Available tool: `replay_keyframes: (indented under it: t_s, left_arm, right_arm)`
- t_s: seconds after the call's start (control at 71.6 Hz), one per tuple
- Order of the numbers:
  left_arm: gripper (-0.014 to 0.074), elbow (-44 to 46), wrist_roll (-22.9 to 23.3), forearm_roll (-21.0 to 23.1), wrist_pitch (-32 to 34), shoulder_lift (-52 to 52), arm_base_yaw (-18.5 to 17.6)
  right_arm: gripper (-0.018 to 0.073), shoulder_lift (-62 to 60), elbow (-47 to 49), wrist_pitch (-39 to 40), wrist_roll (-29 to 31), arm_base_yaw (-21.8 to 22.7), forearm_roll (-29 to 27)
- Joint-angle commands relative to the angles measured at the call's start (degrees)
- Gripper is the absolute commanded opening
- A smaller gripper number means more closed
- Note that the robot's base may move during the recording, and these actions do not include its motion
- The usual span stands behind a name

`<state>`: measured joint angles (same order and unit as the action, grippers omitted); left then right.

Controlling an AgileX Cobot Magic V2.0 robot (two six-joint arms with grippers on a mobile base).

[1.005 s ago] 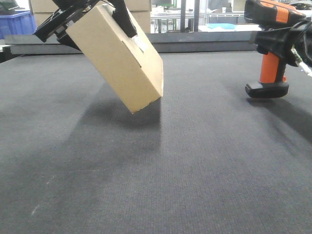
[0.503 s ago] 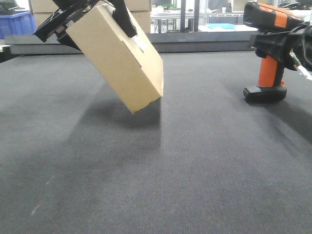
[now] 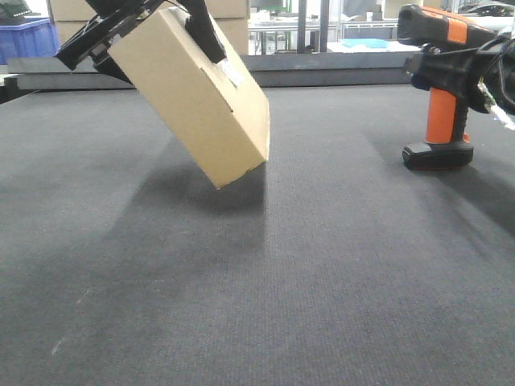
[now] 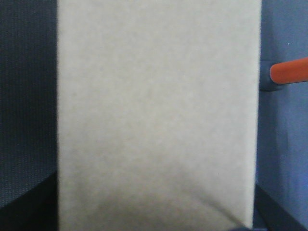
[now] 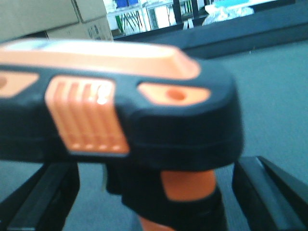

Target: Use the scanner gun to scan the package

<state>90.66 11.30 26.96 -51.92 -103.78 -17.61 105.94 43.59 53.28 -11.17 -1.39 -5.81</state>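
Observation:
The package [image 3: 189, 100], a plain tan box with a small white label [image 3: 233, 72], hangs tilted above the dark mat [image 3: 257, 281] at upper left. My left gripper [image 3: 145, 36] is shut on its upper end, and the box fills the left wrist view [image 4: 154, 106]. At the right is the scanner gun [image 3: 441, 88], with its head pointing left and its black foot [image 3: 437, 155] down at the mat. My right gripper [image 3: 455, 72] is opening round its neck below the head. In the right wrist view the fingers [image 5: 43, 197] flank the orange handle [image 5: 187, 185]; the head hides their tips.
A low dark ledge [image 3: 338, 68] runs along the mat's far edge. Behind it stand a blue crate [image 3: 24, 36], stacked cardboard boxes [image 3: 237, 28] and metal shelving [image 3: 314, 24].
The scanner gun has come down slightly and shifted left with the right gripper, and its head has tipped a little further left. The package and left gripper have stayed still.

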Motion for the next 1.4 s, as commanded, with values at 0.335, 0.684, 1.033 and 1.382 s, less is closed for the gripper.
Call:
replay_keyframes:
  t_s: [0.335, 0.684, 1.033, 1.382]
  left_arm:
    - [-0.0111, 0.2, 0.0, 0.6, 0.2, 0.5, -0.3]
    - [-0.0111, 0.2, 0.0, 0.6, 0.6, 0.5, -0.3]
    - [-0.0111, 0.3, 0.0, -2.3, -0.1, 2.4, 0.4]
    - [-0.0111, 0.3, -2.4, -17.2, -7.7, 8.9, 7.1]
  right_arm:
    - [0.0561, -1.2, 0.0, -3.7, -0.1, 0.1, 6.2]
    - [0.0561, -5.1, -10.2, 0.1, 0.2, 0.3, 5.8]
    - [0.0561, -15.3, -19.8, 1.9, 3.9, 0.3, 0.6]
    - [0.0553, -33.8, -23.7, -13.0, 4.7, 0.3, 0.6]
